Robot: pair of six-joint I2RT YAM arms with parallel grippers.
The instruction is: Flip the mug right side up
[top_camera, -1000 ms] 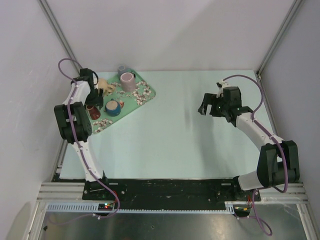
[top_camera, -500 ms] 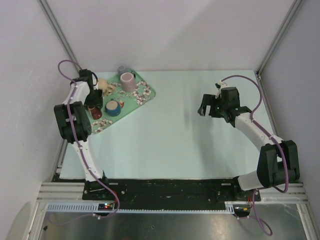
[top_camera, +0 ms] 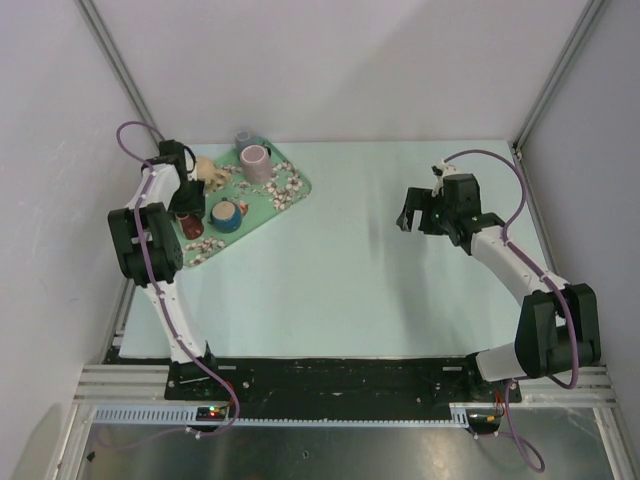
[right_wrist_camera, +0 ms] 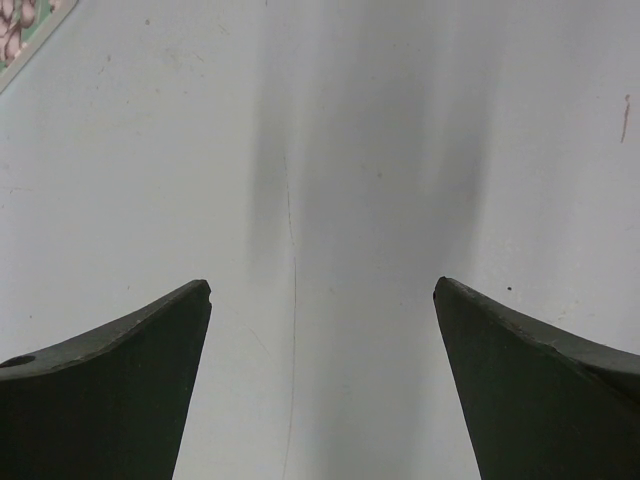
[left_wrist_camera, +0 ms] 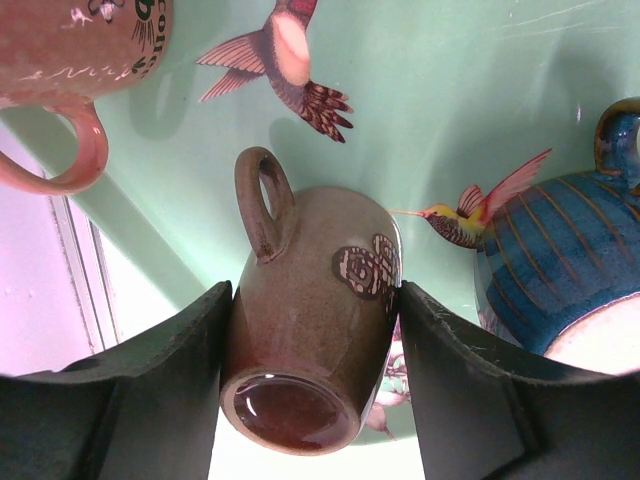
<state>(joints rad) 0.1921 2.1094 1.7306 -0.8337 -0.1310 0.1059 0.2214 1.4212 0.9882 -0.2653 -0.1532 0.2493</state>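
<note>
Top view: the left claw (top_camera: 186, 208) is down at the brown mug (top_camera: 190, 226), on the left side of the green tray (top_camera: 298, 186). The tray is at the far left of the table (top_camera: 340, 280). A blue mug (top_camera: 226, 215) sits just right of the brown one. The right claw (top_camera: 412, 216) hangs over the table's right side.

Left wrist view: both fingers (left_wrist_camera: 150, 400) squeeze the brown mug's sides. Its small round end points at the camera.

Right wrist view: the fingers (right_wrist_camera: 120, 380) are wide apart, holding nothing.

text | pink mug (left_wrist_camera: 70, 50) — partial lettering, perhaps "coll" | rest — unreadable
</note>
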